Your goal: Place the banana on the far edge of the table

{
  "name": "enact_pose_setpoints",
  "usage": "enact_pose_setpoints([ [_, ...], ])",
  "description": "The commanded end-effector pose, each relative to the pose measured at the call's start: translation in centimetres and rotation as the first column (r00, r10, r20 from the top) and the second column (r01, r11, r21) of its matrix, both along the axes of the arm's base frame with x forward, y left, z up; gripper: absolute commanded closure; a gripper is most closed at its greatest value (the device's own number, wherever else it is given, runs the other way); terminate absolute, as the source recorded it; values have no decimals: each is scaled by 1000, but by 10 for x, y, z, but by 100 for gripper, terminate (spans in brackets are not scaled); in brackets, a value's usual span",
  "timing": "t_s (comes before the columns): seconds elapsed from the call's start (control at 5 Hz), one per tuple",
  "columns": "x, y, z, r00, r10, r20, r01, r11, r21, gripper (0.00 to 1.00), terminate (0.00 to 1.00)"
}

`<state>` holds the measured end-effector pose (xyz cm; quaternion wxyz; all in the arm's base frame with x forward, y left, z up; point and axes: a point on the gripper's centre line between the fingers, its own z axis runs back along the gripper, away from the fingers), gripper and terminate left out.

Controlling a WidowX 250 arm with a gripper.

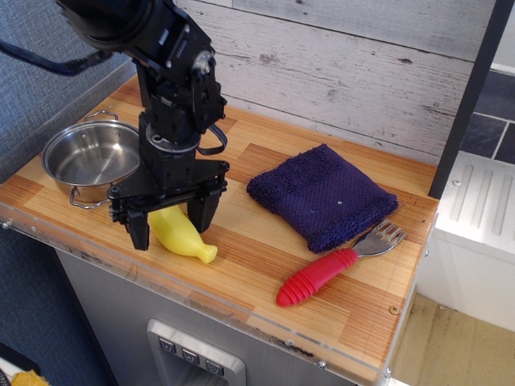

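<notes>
We see the gripper [170, 225] low over the table [241, 273], jaws spread wide w/ one finger on each side of the banana [182, 236], not closed on it; can't tell if either finger touches it. The banana lies flat near the front edge of the table, stem tip pointing right twd the fork [334, 265], its left end partly hidden behind the gripper. Just left of the arm sits a steel pot [90, 161], open top up, near the table's left end. A folded dark blue towel [322, 195] lies approx mid-table, right of the gripper and apart from it. The fork, w/ red ribbed handle, rests just in front of the towel, tines by the towel's right corner.
</notes>
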<state>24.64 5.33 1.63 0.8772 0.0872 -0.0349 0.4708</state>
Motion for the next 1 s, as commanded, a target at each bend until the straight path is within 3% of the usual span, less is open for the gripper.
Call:
enact_pose_setpoints([
  [0.0, 1, -1, -4, 1000, -7, 13, 7, 1000, 1, 100, 0],
  [0.4, 1, -5, -1, 999, -33, 14, 33, 999, -2, 100, 0],
  [0.8, 6, -8, 16, 995, 51, 88, -49, 999, -23, 100, 0],
])
